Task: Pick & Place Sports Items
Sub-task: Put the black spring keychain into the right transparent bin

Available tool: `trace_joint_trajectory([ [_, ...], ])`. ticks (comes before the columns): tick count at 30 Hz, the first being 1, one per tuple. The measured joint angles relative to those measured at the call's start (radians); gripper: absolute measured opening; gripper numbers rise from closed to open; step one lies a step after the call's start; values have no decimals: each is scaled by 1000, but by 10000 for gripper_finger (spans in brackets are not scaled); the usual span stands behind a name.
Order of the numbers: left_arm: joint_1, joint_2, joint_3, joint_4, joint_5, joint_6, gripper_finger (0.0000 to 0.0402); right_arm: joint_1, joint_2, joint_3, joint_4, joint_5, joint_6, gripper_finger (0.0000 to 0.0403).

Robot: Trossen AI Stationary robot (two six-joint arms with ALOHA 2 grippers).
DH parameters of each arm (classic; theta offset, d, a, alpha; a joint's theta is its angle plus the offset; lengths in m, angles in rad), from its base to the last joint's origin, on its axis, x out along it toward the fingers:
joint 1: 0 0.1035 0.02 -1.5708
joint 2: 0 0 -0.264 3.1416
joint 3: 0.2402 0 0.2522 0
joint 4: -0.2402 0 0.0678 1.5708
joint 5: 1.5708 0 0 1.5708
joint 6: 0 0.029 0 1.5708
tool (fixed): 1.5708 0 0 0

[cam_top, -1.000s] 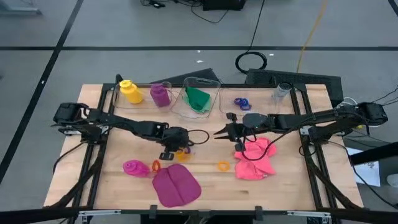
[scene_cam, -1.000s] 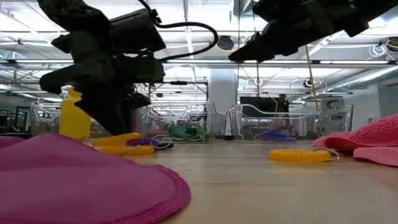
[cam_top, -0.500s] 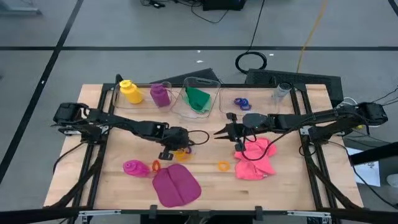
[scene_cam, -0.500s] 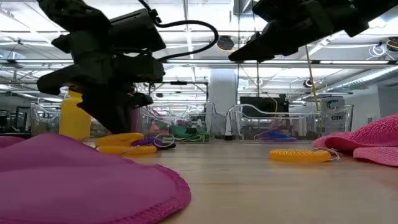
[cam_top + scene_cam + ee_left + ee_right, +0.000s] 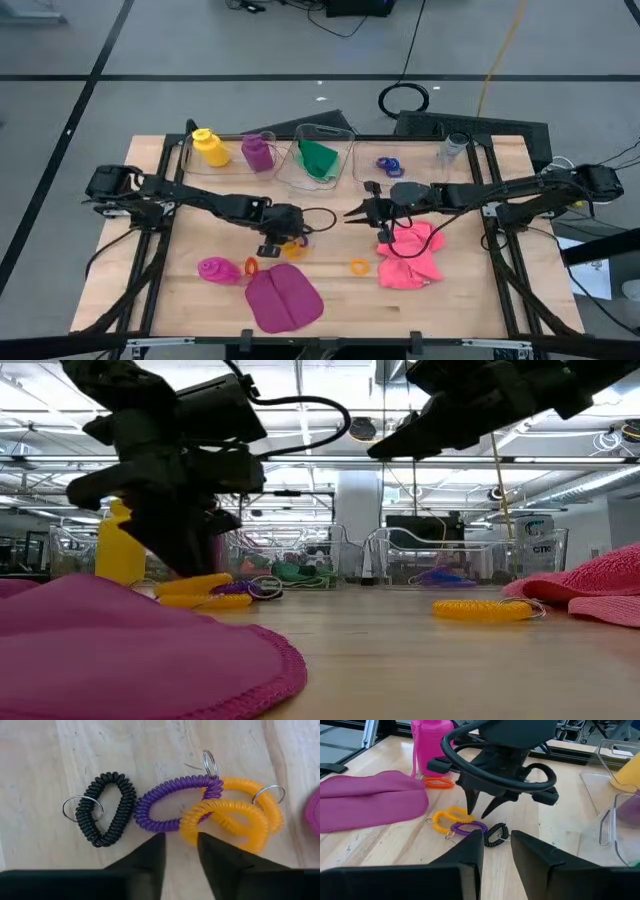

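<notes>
My left gripper [image 5: 180,840] points down at four coil rings lying on the table: one black [image 5: 106,810], one purple [image 5: 170,802] and two yellow [image 5: 235,812]. It is open by a narrow gap, and its tips stand just short of where the purple and yellow rings overlap. Nothing is between the fingers. In the high view it is at mid-table [image 5: 290,240]. My right gripper [image 5: 352,212] hangs above the table to the right of it, open a little and empty. A pink cloth [image 5: 410,252] lies under the right arm.
Clear bins along the far edge hold a yellow bottle [image 5: 208,147], a purple bottle [image 5: 258,152], a green cloth [image 5: 318,158] and blue rings [image 5: 388,164]. Near the front lie a magenta bottle [image 5: 216,269], an orange ring [image 5: 250,266], a magenta cloth [image 5: 282,298] and a yellow ring [image 5: 359,266].
</notes>
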Motion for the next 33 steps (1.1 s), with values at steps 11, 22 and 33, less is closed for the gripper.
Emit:
trace_joint_trajectory([
  [11, 0, 0, 0, 12, 0, -34, 205, 0, 0, 0, 0, 0, 0, 59],
  [22, 0, 0, 0, 29, 62, -37, 219, 0, 0, 0, 0, 0, 0, 59],
  [33, 0, 10, 0, 54, 70, -34, 212, 0, 0, 0, 0, 0, 0, 59],
])
